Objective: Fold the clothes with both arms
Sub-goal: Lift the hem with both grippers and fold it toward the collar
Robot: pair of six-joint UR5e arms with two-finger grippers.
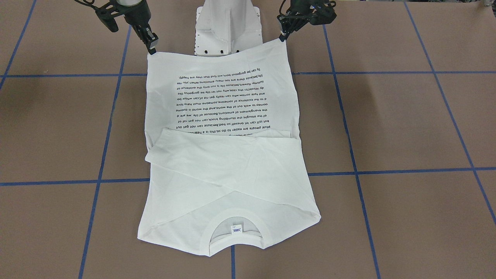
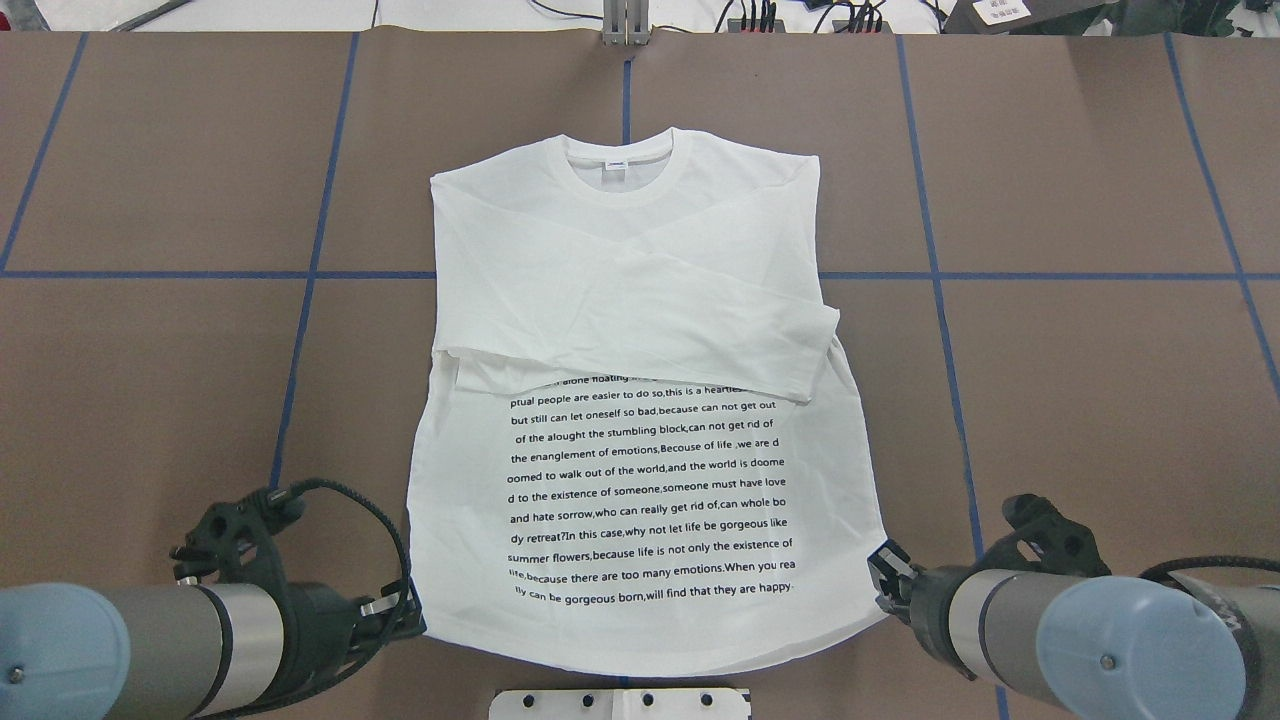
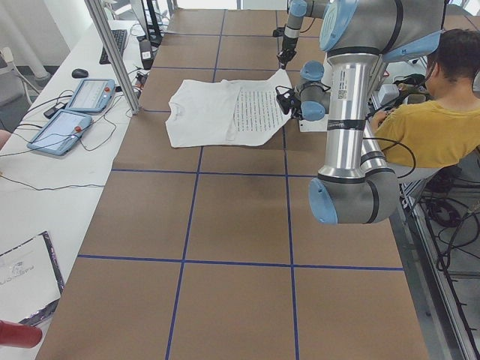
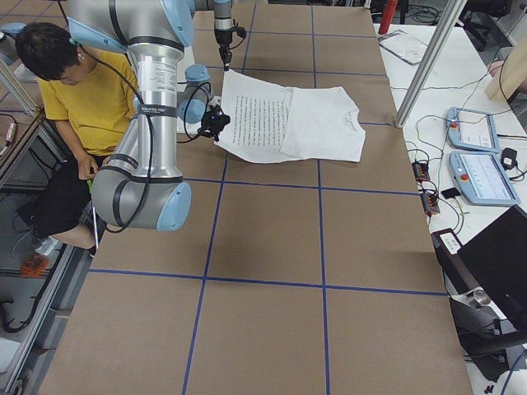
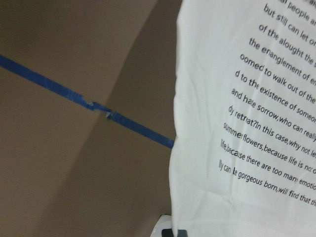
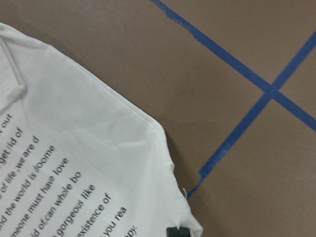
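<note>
Hem corners pinched, low in the overhead frame.
The smooth white long-sleeved T-shirt (image 2: 640,250), sleeves crossed flat, is clamped at its hem by the left gripper (image 2: 410,620) and the right gripper (image 2: 882,575).

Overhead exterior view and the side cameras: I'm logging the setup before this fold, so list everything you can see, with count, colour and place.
T-shirt: one, white with black text, mid-table, sleeves folded across the chest, collar away from the robot.
Table: one, brown, under the shirt.
Tape lines: several, blue, a grid on the table.
Pedestal base: one, white, between the arms, just beyond the hem.
Pendants: two, blue-grey, on the white bench opposite the robot.
Person: one, yellow shirt, seated behind the robot.
Left gripper: one, black, shut on the hem corner on its side.
Right gripper: one, black, shut on the other hem corner.
</note>
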